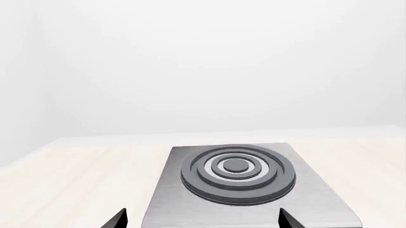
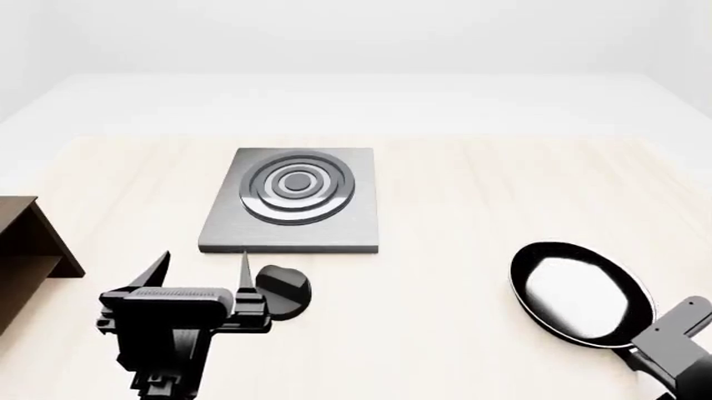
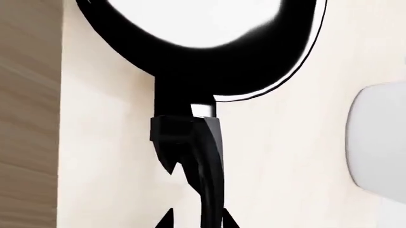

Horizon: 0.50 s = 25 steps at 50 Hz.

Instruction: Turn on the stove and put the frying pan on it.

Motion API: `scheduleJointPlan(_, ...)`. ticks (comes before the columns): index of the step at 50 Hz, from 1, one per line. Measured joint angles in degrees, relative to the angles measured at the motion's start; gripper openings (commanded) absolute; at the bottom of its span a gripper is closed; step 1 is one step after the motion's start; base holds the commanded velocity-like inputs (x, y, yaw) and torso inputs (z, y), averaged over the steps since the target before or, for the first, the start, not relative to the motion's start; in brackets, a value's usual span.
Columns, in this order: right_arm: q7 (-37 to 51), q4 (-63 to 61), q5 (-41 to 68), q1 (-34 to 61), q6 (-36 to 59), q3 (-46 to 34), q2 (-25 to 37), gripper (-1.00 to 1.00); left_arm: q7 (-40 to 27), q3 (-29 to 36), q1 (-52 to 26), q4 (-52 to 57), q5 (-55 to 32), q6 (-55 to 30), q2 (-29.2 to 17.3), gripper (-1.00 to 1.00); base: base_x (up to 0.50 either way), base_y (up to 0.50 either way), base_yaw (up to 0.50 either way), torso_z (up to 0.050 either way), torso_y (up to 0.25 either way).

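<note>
The stove (image 2: 295,200) is a flat grey plate with a dark ring burner, lying on the pale table; it also fills the left wrist view (image 1: 247,190). Its round black knob (image 2: 280,292) sits apart, just in front of the plate. My left gripper (image 2: 206,265) is open and empty, hovering just left of the knob and facing the stove (image 1: 201,219). The frying pan (image 2: 579,292) lies at the right, pale inside. My right gripper (image 3: 197,219) straddles the pan's black handle (image 3: 206,190). One fingertip touches the handle; a gap shows at the other.
A brown wooden shelf (image 2: 28,242) stands at the table's left edge. A pale rounded object (image 3: 381,142) lies beside the pan handle in the right wrist view. The table's far edge runs behind the stove.
</note>
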Motion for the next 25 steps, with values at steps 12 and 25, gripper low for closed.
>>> scheduleJointPlan(12,0.35,-6.33,-1.05,1.84,0.85,0.42,2.39,-1.00,-0.21,0.17,0.03,-0.08,-0.20,0.14,-0.16,1.00,0.00,0.00,0.00,0.000,0.000)
scheduleJointPlan(25,-2.96,-13.61,-0.99,7.69,5.91,0.98,4.45,-1.00,-0.48,0.21,0.15,0.11,-0.51,0.19,-0.40,1.00,0.00,0.00,0.00,0.000,0.000)
